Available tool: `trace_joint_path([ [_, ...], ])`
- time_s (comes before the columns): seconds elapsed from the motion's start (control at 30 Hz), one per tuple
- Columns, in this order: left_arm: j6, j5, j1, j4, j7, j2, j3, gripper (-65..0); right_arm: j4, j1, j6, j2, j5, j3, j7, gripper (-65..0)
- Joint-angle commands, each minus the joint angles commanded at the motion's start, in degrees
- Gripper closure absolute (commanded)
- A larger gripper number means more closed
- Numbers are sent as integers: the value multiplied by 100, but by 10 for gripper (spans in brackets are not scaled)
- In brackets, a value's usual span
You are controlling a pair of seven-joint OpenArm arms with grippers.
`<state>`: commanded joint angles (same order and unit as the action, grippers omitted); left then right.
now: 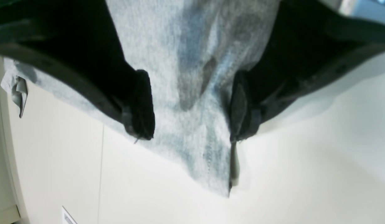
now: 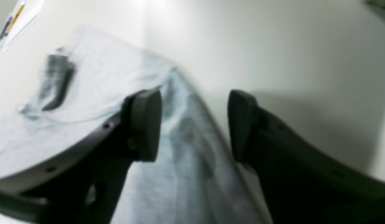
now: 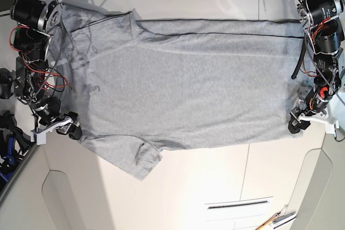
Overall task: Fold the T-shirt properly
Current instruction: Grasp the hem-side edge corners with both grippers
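Observation:
The light grey T-shirt (image 3: 183, 95) lies spread flat on the white table (image 3: 188, 187), neck end to the left and hem to the right in the base view. Its plain side faces up. My left gripper (image 1: 192, 107) is open at the near hem corner (image 1: 211, 174), with the cloth lying between its black fingers (image 1: 142, 105); it also shows low on the right as the left gripper (image 3: 295, 125). My right gripper (image 2: 194, 124) is open astride a raised fold at the shirt's edge, beside the near sleeve (image 3: 132, 160), also seen as the right gripper (image 3: 70, 127).
Both arms with loose red and black wiring stand at the table's left (image 3: 32, 63) and right (image 3: 321, 41) ends. A pencil and a small tool (image 3: 275, 220) lie near the front right. A narrow slot (image 3: 237, 204) and panel seams mark the table front.

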<state>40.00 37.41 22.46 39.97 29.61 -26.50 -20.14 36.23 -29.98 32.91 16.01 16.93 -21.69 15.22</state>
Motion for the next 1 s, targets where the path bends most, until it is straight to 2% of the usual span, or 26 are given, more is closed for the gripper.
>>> trace_joint_path([
  [0.2, 0, -13, 74, 0, -4, 2, 0, -408, 2, 0, 13, -92, 70, 693, -2, -339],
  [0.3, -327, -184, 122, 0, -52, 0, -2, -408, 2, 0, 15, -94, 214, 1029, -4, -338],
  [0.37, -382, -227, 153, 0, -70, 2, -2, -408, 2, 0, 13, -94, 214, 1137, -7, -337],
  [0.4, -379, -232, 153, 0, -72, 2, -2, -408, 2, 0, 13, -94, 214, 1145, -4, -321],
  [0.5, -379, -232, 151, 0, -63, 33, -2, -392, 2, 0, 13, -94, 214, 1143, -9, -217],
  [0.67, -375, -229, 168, 4, -48, 81, -2, -150, 2, 0, 11, -92, 212, 1143, -177, -102],
  [0.77, -371, -236, 208, 4, -46, 74, -2, -11, 2, 0, 11, -92, 212, 1143, -177, 0],
  [1.0, -248, -256, 487, 11, 24, 72, -2, 0, 151, 0, 13, -90, 214, 1143, -173, 0],
])
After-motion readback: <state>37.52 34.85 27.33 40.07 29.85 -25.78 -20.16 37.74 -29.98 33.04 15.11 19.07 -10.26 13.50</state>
